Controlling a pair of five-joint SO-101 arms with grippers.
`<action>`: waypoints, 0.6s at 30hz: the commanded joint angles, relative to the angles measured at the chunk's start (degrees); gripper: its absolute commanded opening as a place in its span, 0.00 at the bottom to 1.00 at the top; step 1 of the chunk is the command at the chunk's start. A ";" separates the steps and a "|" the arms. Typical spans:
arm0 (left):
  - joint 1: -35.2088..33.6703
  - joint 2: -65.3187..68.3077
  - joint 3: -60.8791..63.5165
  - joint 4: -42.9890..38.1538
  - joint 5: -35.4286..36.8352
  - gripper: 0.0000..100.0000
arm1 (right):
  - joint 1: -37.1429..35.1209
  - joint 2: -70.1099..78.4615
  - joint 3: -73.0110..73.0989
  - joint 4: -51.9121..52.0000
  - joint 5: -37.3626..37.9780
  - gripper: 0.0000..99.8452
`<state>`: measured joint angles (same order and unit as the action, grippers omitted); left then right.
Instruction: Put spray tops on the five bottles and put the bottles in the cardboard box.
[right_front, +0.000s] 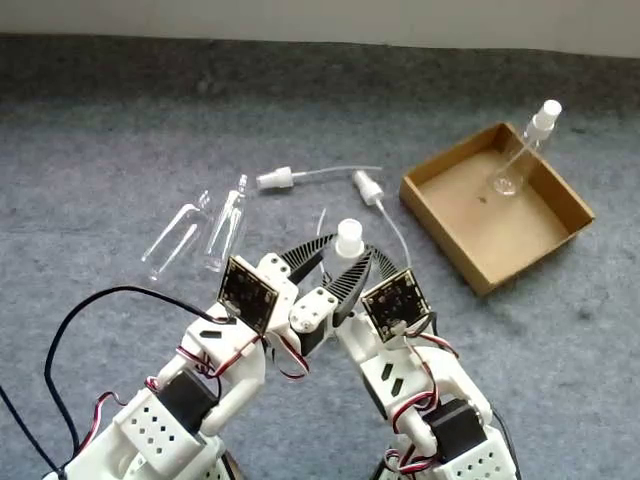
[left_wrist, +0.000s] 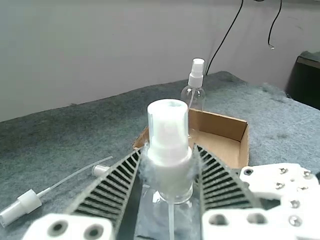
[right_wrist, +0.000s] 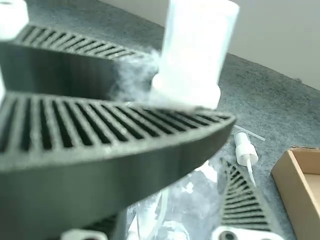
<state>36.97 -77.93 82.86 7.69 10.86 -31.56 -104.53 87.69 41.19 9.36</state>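
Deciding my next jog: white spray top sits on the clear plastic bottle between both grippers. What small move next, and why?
Probably open the left gripper a little. Its fingers pinch the white spray top, which looks seated on the clear plastic bottle, while the right gripper holds the bottle body; releasing frees it for the brown cardboard box.

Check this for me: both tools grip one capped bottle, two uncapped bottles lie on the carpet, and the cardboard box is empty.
Not empty: the high view shows the cardboard box holding one bottle with a spray top, standing upright. The rest stands: left tool and right tool grip a capped bottle; two uncapped bottles lie on the carpet.
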 joint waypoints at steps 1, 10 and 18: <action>1.01 0.31 0.22 -0.79 -0.18 0.01 | -0.04 -0.75 -4.35 -0.04 -0.26 0.17; 0.84 0.31 0.13 -0.79 -0.26 0.02 | -0.04 -0.75 -4.35 -0.04 -0.18 0.17; 0.66 -0.31 0.04 -0.79 -0.26 0.19 | -0.04 -0.75 -4.35 -0.13 -0.09 0.17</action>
<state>36.62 -77.32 83.21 7.43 11.03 -31.30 -104.53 87.60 41.19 9.45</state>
